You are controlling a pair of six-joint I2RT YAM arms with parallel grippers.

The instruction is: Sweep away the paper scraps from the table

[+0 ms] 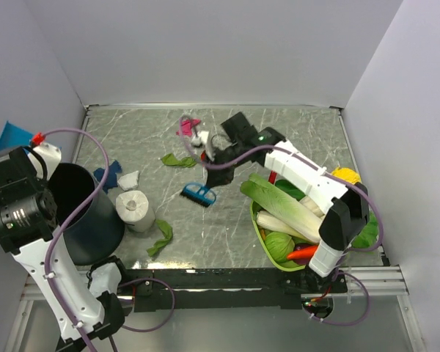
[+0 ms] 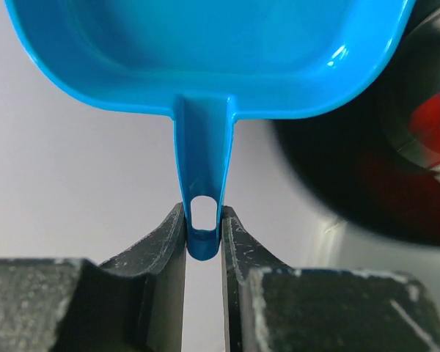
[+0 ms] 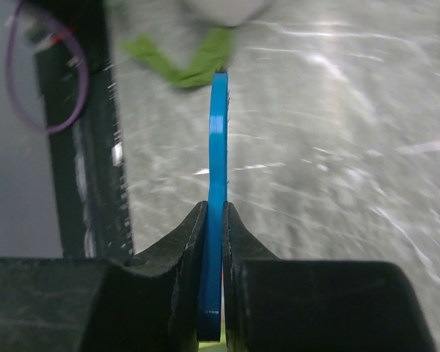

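Note:
Paper scraps lie on the grey marble table [image 1: 279,132]: a magenta one [image 1: 187,126] at the back, a green one [image 1: 177,159] in the middle, a green one [image 1: 160,236] near the front edge, and a blue one [image 1: 107,174] and a white one [image 1: 127,180] by the bin. My left gripper [image 2: 203,213] is shut on the handle of a blue dustpan [image 1: 11,136], held by the left wall above the bin. My right gripper [image 1: 211,155] is shut on a blue brush [image 1: 199,193] over the table's middle. The right wrist view shows its handle [image 3: 217,147] and a green scrap [image 3: 194,59] beyond.
A black bin [image 1: 84,213] stands at the front left, and something red shows inside it in the left wrist view [image 2: 433,121]. A white tissue roll [image 1: 136,209] stands beside it. A green basket [image 1: 268,246] of vegetables fills the front right.

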